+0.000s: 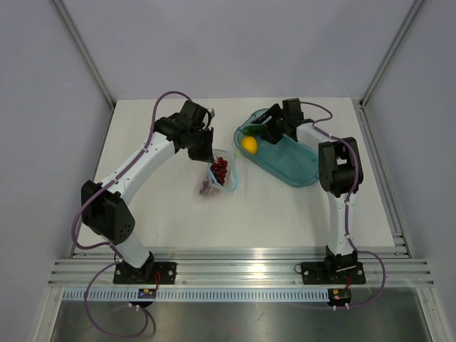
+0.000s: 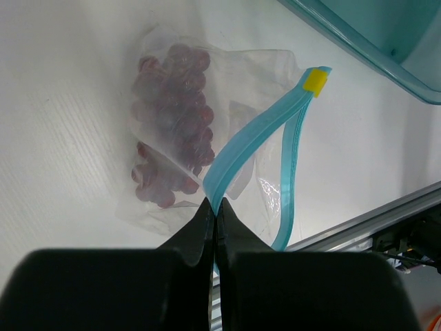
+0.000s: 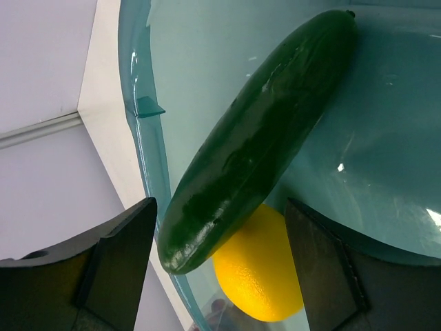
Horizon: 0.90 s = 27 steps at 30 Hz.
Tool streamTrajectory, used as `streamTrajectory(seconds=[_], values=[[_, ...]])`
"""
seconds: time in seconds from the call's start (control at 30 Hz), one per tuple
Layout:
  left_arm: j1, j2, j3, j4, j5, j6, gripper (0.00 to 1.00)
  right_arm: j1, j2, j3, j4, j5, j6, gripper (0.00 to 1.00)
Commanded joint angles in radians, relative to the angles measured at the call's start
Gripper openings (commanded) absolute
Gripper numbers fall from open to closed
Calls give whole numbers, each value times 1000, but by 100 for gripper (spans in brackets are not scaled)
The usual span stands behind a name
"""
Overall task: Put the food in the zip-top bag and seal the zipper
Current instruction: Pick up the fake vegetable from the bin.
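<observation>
The clear zip-top bag [image 1: 218, 177] lies mid-table with the dark red grapes [image 1: 221, 169] inside; the grapes also show in the left wrist view [image 2: 172, 117]. My left gripper [image 2: 215, 207] is shut on the bag's light blue zipper strip [image 2: 255, 138], which has a yellow slider [image 2: 316, 80] at its far end. The bag mouth gapes open. The dark green cucumber [image 3: 262, 138] and yellow lemon [image 3: 258, 276] lie in the teal tray [image 1: 292, 160]. My right gripper [image 3: 220, 255] is open, its jaws on either side of the cucumber's end and the lemon.
The teal tray sits at the back right of the white table and shows in the left wrist view [image 2: 386, 41] beyond the bag. An aluminium rail [image 1: 235, 267] runs along the near table edge. Grey walls enclose the table at back and sides.
</observation>
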Motion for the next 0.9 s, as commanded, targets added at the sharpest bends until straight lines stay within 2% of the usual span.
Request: streamTrajectory(seconds=[0.0,0.1,0.23,0.37,0.5,0.63,0.87], values=[[7,-23,8,54,32,25,0,22,20,48,25,35,47,82],[8,-27,7,54,32,28,0,23,49,42,66,21,72,83],[7,-33,1,51,35,28,0,25,51,-1,201,8,113,83],[7,-38,-2,48,45,31,0,23,53,3,220,13,115,80],[8,-49,-13,49,41,31,0,22,25,-35,244,19,119,68],[8,-53,-24,54,44,28,0,22,-12,-81,281,19,131,49],[8,-82,-45,59,35,29,0,22,-119,-190,318,22,124,34]])
